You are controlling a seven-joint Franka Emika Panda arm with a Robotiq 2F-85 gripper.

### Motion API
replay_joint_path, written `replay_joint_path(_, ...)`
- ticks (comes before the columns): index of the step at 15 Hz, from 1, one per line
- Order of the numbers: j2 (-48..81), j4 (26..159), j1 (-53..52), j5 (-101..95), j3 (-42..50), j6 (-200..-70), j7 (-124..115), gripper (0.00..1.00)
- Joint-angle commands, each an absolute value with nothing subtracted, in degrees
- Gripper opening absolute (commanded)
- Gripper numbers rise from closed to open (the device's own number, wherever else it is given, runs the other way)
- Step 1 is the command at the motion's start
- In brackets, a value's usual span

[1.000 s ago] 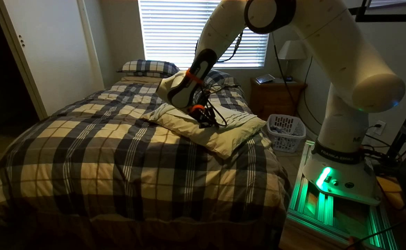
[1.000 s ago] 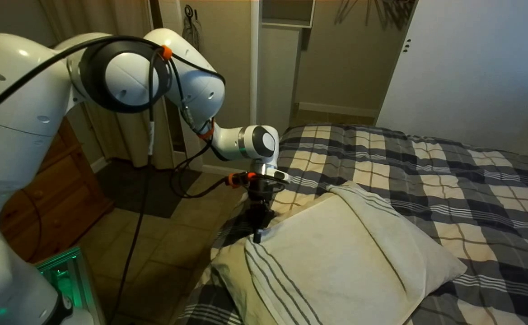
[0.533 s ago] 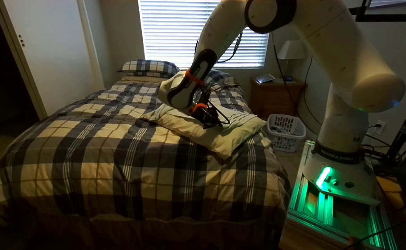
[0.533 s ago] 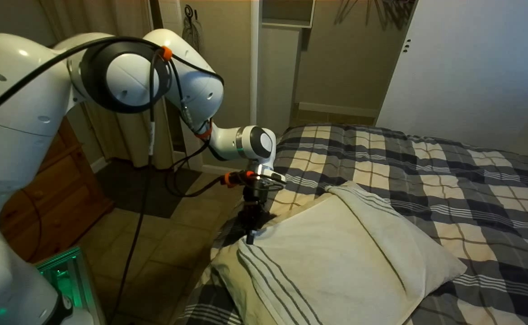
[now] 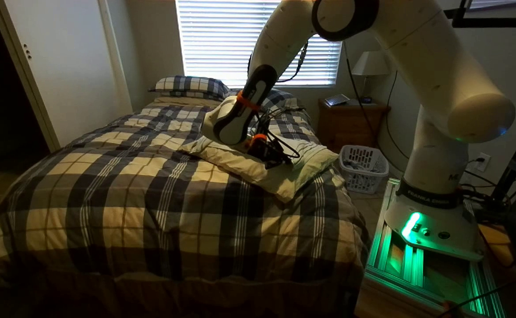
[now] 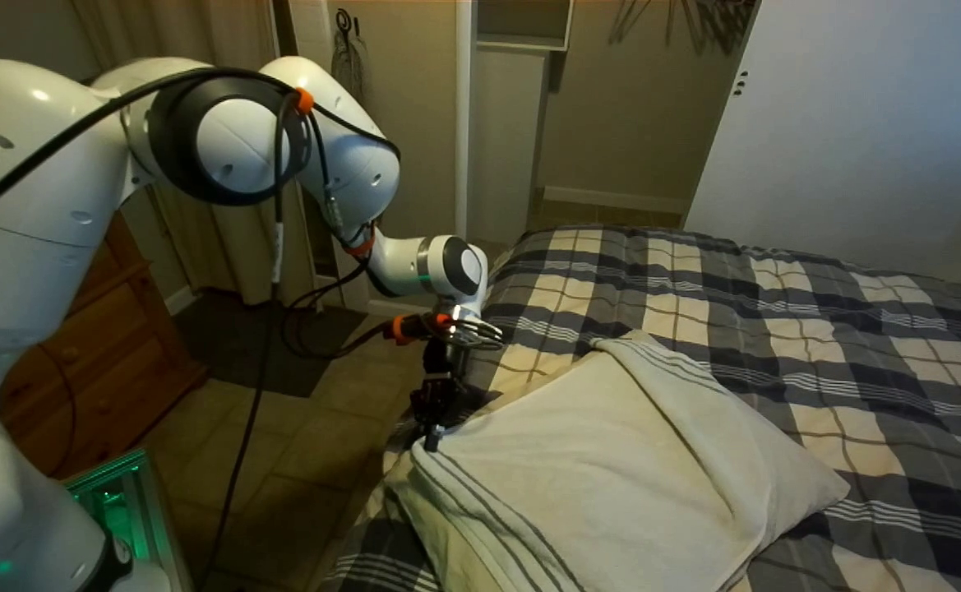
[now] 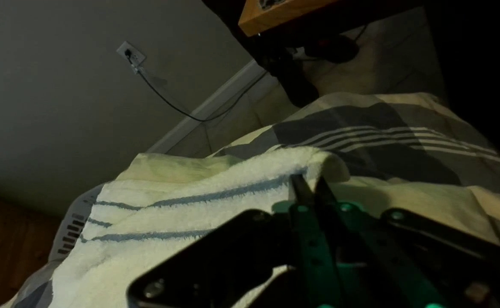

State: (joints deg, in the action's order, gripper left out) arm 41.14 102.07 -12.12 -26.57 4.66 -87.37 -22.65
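Wrist view: black two-fingered tool (image 7: 311, 184) pinches corner of striped white terry towel (image 7: 147, 248) over cream cloth pillow (image 7: 425, 205); low, slow motion advisable.

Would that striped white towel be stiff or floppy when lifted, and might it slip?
Probably floppy: the towel drapes over the pillow in wrinkles, and its edge curls where the gripper pinches it. It seems unlikely to slip, as the wrist view shows a fuzzy surface. Rolling looks unlikely, since it lies spread out.
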Motion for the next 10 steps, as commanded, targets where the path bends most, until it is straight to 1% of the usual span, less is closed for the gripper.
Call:
replay_joint_path(1,39.31,105.4,-11.57,-25.84,3.02,-85.18,-20.9,0.05)
replay_joint_path(10,39.22,107.52,-11.2,-24.44,2.3,-81.19,-21.93,0.05)
